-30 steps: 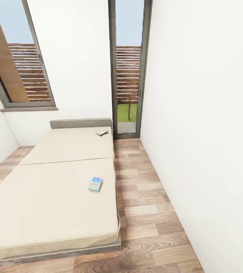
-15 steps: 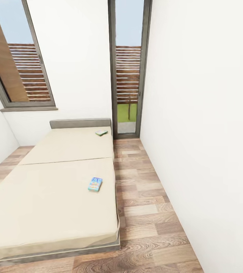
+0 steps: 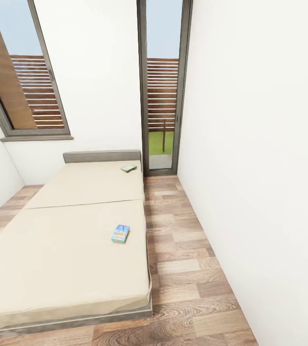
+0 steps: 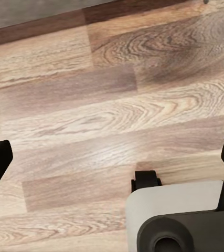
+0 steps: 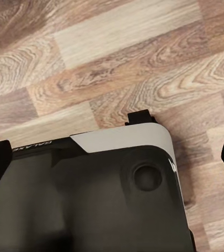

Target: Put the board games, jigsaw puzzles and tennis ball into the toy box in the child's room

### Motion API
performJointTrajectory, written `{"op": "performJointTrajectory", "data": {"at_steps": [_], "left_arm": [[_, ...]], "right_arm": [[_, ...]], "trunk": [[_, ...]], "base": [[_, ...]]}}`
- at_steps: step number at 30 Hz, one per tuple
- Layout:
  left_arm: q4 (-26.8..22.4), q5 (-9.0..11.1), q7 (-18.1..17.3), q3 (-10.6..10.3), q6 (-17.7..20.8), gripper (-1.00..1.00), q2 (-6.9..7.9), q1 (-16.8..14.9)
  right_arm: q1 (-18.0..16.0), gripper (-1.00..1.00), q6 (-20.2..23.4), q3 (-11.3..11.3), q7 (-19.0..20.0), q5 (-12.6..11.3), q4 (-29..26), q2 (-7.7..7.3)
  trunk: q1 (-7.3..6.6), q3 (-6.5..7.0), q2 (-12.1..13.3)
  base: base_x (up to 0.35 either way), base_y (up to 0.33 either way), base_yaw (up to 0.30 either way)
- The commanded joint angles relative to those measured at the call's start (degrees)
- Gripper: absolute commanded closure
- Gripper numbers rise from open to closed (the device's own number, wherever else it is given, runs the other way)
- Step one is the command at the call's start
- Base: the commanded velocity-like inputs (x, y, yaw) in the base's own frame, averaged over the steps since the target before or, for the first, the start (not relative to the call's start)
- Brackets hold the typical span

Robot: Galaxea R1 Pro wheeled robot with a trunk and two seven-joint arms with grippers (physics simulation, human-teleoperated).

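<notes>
Left hand (image 4: 112, 157) fingertips cut off

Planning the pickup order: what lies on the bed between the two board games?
Nothing: in the head view, bare beige mattress with one seam runs between the near board game and the far board game on the bed.

- We see an evenly bright room, with daylight at the windows (image 3: 162, 91) and pale walls (image 3: 259, 144) close to washed out.
- Shadows are faint: only a thin dark line under the bed (image 3: 67, 250).
- Straight frames lean and bow toward the edges.
- Wrist views show the floor (image 4: 106, 105) slightly soft, with a pale patch of glare in the left one.
</notes>
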Motion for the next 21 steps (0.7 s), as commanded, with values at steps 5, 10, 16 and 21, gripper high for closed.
{"op": "performJointTrajectory", "data": {"at_steps": [5, 10, 16, 21], "left_arm": [[0.0, -0.2, 0.0, -0.3, -0.2, -1.00, 0.00, 0.0], [0.0, -0.2, 0.0, -0.3, -0.2, -1.00, -0.03, 0.0], [0.0, -0.2, -0.1, -0.2, -0.1, -1.00, -0.04, 0.0], [-0.2, -0.2, -0.6, 0.0, 0.3, -1.00, 0.00, 0.0]], "right_arm": [[0.0, -1.00, -0.1, 0.1, 0.0, -0.4, 0.1, 0.02], [0.0, -1.00, -0.2, 0.0, 0.0, -0.6, 0.0, 0.07], [-0.1, -1.00, -0.2, 0.0, 0.1, -1.0, -0.5, 0.14], [-0.8, -1.00, 2.3, 0.0, 0.2, -1.2, -1.6, 1.10]], "trunk": [[0.00, -0.06, 0.0], [0.00, -0.06, 0.0], [0.00, -0.06, 0.0], [0.00, -0.06, 0.0]], "base": [[0.000, 0.000, 0.000], [0.000, 0.000, 0.000], [0.000, 0.000, 0.000], [0.000, 0.000, 0.000]]}}
